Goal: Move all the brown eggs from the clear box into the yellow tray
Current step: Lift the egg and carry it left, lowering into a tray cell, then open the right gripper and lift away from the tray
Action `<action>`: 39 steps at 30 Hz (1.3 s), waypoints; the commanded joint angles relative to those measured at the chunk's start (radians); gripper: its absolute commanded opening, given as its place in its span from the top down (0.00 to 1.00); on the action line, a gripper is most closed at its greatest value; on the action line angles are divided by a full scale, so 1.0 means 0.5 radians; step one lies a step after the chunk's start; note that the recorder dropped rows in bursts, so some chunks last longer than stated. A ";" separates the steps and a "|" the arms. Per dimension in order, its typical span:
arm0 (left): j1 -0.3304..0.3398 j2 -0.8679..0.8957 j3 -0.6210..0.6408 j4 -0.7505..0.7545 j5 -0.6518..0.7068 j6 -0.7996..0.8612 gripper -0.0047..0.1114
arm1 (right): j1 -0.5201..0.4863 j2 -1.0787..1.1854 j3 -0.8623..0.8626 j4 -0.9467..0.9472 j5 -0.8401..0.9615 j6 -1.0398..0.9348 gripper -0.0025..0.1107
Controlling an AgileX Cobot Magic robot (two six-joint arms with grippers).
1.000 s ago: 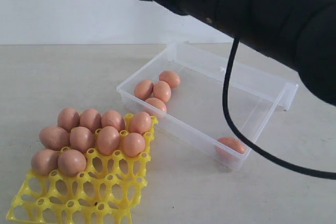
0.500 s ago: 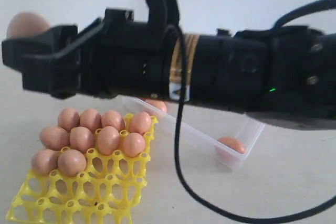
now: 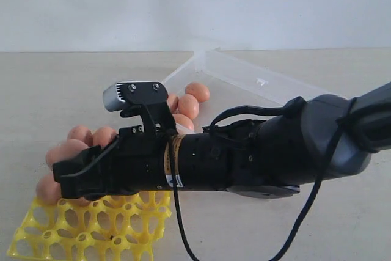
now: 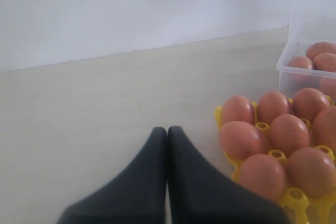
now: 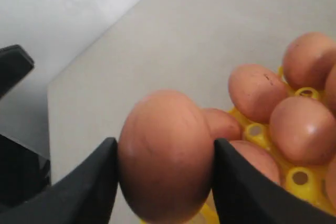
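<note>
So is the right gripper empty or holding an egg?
Holding one. In its wrist view the right gripper clamps an egg between its fingers, above the yellow tray.

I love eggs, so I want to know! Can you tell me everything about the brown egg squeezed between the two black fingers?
The smooth, oval, pinkish-brown egg looks whole, with no cracks showing and a soft shine. The right gripper holds it; its black fingers press on two opposite sides. It hangs by the edge of the bright yellow plastic egg tray, close to the eggs seated there. Whether its underside touches anything is hidden.
</note>
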 commanded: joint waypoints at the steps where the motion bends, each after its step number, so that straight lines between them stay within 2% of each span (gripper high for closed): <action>1: -0.019 -0.004 0.006 0.002 -0.013 0.009 1.00 | -0.015 0.005 -0.011 0.137 0.302 -0.161 0.98; 9: -0.019 -0.004 0.006 0.002 -0.013 0.009 1.00 | -0.012 0.142 -0.019 0.289 0.377 -0.141 0.98; 19: -0.019 -0.004 0.006 0.002 -0.013 0.009 1.00 | -0.012 0.142 -0.019 0.276 0.377 -0.481 0.97; 21: -0.019 -0.004 0.006 0.002 -0.013 0.009 1.00 | -0.012 0.142 -0.019 0.276 0.377 -0.507 0.94; 27: -0.019 -0.004 0.006 0.002 -0.013 0.009 1.00 | -0.012 0.142 -0.019 0.276 0.374 -0.507 0.71; 29: -0.019 -0.004 0.006 0.002 -0.013 0.009 1.00 | -0.012 0.142 -0.019 0.279 0.374 -0.507 0.67; 39: -0.019 -0.004 0.006 0.002 -0.013 0.009 1.00 | -0.008 0.142 -0.019 0.279 0.374 -0.499 0.66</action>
